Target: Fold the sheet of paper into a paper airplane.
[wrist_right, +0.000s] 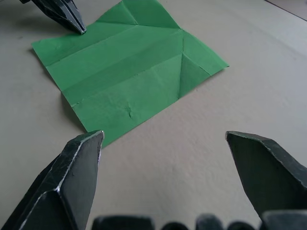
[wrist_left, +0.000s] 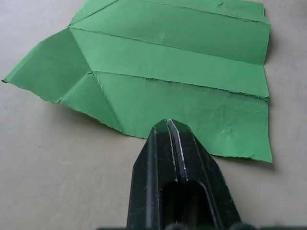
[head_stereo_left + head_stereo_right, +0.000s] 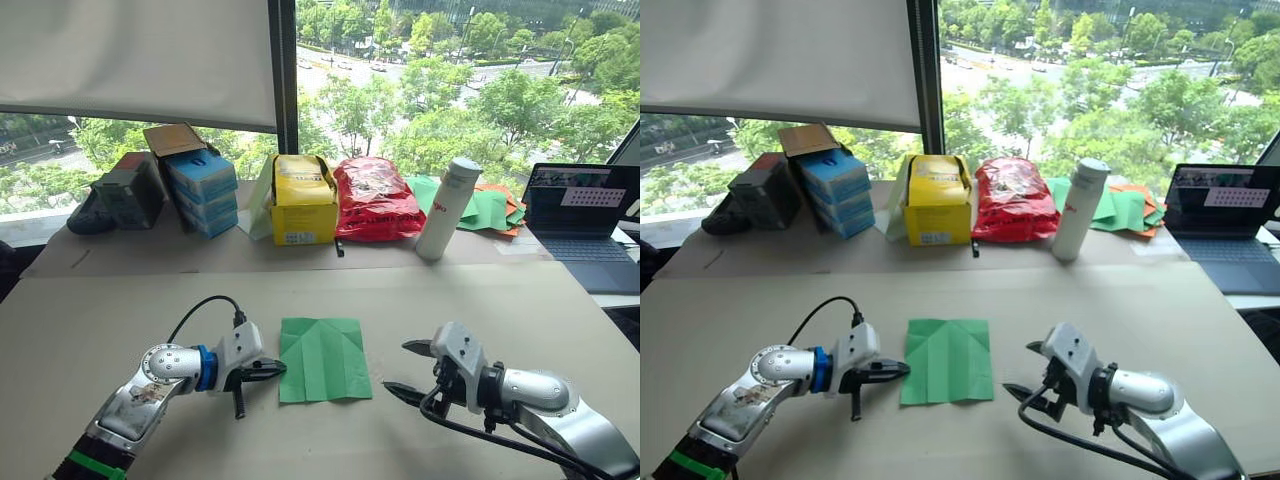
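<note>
The sheet of paper (image 3: 322, 358) lies flat on your counter (image 3: 120, 330); left tool (image 3: 274, 369), at its 9 o'clock, is pressed together, right tool (image 3: 407, 370), at 3 o'clock, spread apart.

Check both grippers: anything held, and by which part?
Nothing held. Left gripper shut beside the sheet of paper; right gripper open, apart from it.

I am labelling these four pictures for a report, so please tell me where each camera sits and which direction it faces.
Left eye view: on the head, looking forward and down at the table; both arms show.
Right eye view: beside it, same scene.
Left wrist view: on the left wrist, looking along the shut left claw at the sheet of paper.
Right wrist view: on the right wrist, looking between the open right claw fingers at the same paper.
Shared: both wrist views show the sheet.
</note>
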Available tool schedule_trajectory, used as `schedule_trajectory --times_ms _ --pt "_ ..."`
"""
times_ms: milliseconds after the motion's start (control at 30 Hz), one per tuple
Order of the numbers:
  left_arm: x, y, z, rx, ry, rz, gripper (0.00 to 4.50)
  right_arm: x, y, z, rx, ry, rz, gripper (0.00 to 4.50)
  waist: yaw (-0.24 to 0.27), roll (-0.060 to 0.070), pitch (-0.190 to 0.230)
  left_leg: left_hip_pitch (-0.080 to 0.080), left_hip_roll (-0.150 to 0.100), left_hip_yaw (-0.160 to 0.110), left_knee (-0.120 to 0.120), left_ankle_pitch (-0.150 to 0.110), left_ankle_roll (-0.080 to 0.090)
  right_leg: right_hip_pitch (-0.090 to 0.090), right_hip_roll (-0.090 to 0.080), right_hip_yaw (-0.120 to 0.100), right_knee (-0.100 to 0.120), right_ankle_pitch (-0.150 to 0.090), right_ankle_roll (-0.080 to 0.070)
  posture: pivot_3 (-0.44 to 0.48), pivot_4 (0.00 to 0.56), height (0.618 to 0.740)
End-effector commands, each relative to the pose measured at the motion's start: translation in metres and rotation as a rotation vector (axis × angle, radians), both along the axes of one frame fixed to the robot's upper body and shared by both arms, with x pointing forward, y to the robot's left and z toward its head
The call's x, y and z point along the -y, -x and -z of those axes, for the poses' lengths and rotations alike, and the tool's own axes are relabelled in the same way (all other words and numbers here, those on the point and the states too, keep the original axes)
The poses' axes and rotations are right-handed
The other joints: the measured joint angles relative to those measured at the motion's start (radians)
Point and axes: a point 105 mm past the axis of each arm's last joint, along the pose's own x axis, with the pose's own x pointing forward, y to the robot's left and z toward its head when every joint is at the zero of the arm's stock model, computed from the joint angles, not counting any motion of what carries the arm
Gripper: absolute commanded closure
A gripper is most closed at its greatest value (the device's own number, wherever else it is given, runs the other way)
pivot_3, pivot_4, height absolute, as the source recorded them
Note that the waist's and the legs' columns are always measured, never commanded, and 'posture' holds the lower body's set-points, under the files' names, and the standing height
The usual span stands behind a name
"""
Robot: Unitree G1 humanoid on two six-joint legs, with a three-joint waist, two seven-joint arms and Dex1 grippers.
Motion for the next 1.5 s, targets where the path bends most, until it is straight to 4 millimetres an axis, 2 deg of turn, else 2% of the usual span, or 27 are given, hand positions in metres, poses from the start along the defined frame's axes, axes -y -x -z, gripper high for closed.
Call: schedule_trajectory --times_ms 33,100,167,233,367,500,833,933,1067,1100,1133,1267,1333,1500 --pt "0.001 0.005 0.001 -0.055 0.004 0.018 4.48 -0.007 0.003 -0.008 0.029 -0.009 -0.026 0.00 0.000 0.000 0.000 0.000 0.000 0.000 0.000 0.000 0.000 0.000 0.000 0.000 0.000 0.000 0.000 0.000 0.150 0.740" --pt "-0.002 0.005 -0.007 -0.047 0.004 0.036 4.48 -0.008 0.003 -0.006 0.025 -0.012 -0.022 0.00 -0.002 0.000 0.000 -0.001 0.000 0.000 0.000 0.000 0.000 -0.001 0.000 0.000 0.000 0.000 0.000 0.000 0.150 0.740" --pt "-0.003 -0.001 -0.024 -0.027 0.040 0.031 4.48 -0.009 0.003 -0.005 0.022 -0.027 -0.011 0.00 -0.005 0.000 0.000 -0.002 0.000 0.000 0.000 0.000 0.000 -0.001 0.001 0.000 0.000 0.000 0.000 0.000 0.150 0.740" --pt "0.001 -0.008 -0.031 -0.014 0.076 0.022 4.48 -0.011 0.004 -0.005 0.020 -0.036 -0.011 0.00 -0.003 -0.001 0.000 -0.003 0.000 0.000 0.000 0.000 0.000 -0.002 0.001 -0.001 0.000 0.000 0.000 0.000 0.150 0.740" --pt "0.011 -0.014 -0.025 -0.006 0.061 0.042 4.48 -0.013 0.007 -0.004 0.007 -0.040 -0.018 0.00 -0.002 -0.001 0.000 -0.003 0.000 0.000 0.002 0.000 0.000 -0.001 0.001 -0.002 0.000 0.000 0.001 0.000 0.150 0.740" --pt "0.036 -0.025 -0.013 0.010 0.038 0.083 4.48 -0.013 0.015 0.001 -0.018 -0.013 -0.034 0.00 0.003 -0.001 0.000 -0.004 -0.001 0.000 0.003 0.000 0.000 -0.001 0.003 -0.002 -0.001 0.000 0.001 0.000 0.150 0.740" --pt "0.025 -0.032 0.011 0.027 -0.121 0.104 4.48 -0.020 0.029 0.001 -0.047 0.004 -0.059 0.00 -0.005 -0.001 0.000 -0.003 0.000 0.000 0.006 -0.001 0.001 -0.001 0.004 0.000 0.001 0.000 0.001 0.000 0.150 0.740" --pt "0.023 -0.030 0.015 0.017 -0.136 0.112 4.50 -0.022 0.031 0.001 -0.053 0.009 -0.064 0.86 -0.006 -0.002 0.000 -0.003 0.000 0.000 0.006 -0.001 0.002 0.000 0.003 0.000 0.001 0.000 0.001 0.000 0.150 0.740" --pt "0.015 -0.028 0.022 -0.002 -0.162 0.097 4.50 -0.024 0.039 0.004 -0.084 0.033 -0.101 2.25 -0.009 -0.002 0.000 -0.003 0.000 0.000 0.006 -0.001 0.002 0.000 0.003 0.000 0.001 0.000 0.001 0.000 0.150 0.740" --pt "0.012 -0.029 0.023 -0.004 -0.172 0.087 4.50 -0.027 0.042 0.003 -0.095 0.024 -0.120 2.41 -0.009 -0.002 0.000 -0.003 0.000 0.000 0.006 -0.001 0.002 0.000 0.004 0.000 0.001 0.000 0.001 0.000 0.150 0.740" --pt "0.010 -0.029 0.024 -0.005 -0.178 0.081 4.50 -0.028 0.044 0.002 -0.102 0.017 -0.133 2.92 -0.009 -0.002 0.000 -0.003 0.001 0.000 0.006 -0.001 0.002 0.000 0.004 0.000 0.001 0.000 0.001 0.000 0.150 0.740" --pt "0.005 -0.030 0.026 -0.001 -0.207 0.075 4.50 -0.039 0.056 0.006 -0.155 0.010 -0.213 4.36 -0.013 -0.004 -0.002 -0.001 0.001 0.000 0.006 -0.001 0.002 0.000 0.004 0.001 0.001 0.000 0.001 0.000 0.150 0.740" --pt "0.003 -0.030 0.027 0.005 -0.219 0.074 4.50 -0.043 0.059 0.011 -0.176 0.008 -0.233 4.49 -0.012 -0.005 -0.003 -0.001 0.001 0.000 0.006 -0.001 0.002 0.000 0.004 0.001 0.001 0.000 0.001 0.000 0.150 0.740" --pt "-0.005 -0.028 0.028 -0.002 -0.247 0.063 4.50 -0.056 0.052 0.021 -0.170 -0.047 -0.167 4.49 -0.015 -0.007 -0.005 0.000 0.002 0.000 0.006 -0.001 0.002 0.000 0.004 0.002 0.002 0.000 0.001 0.000 0.150 0.740"
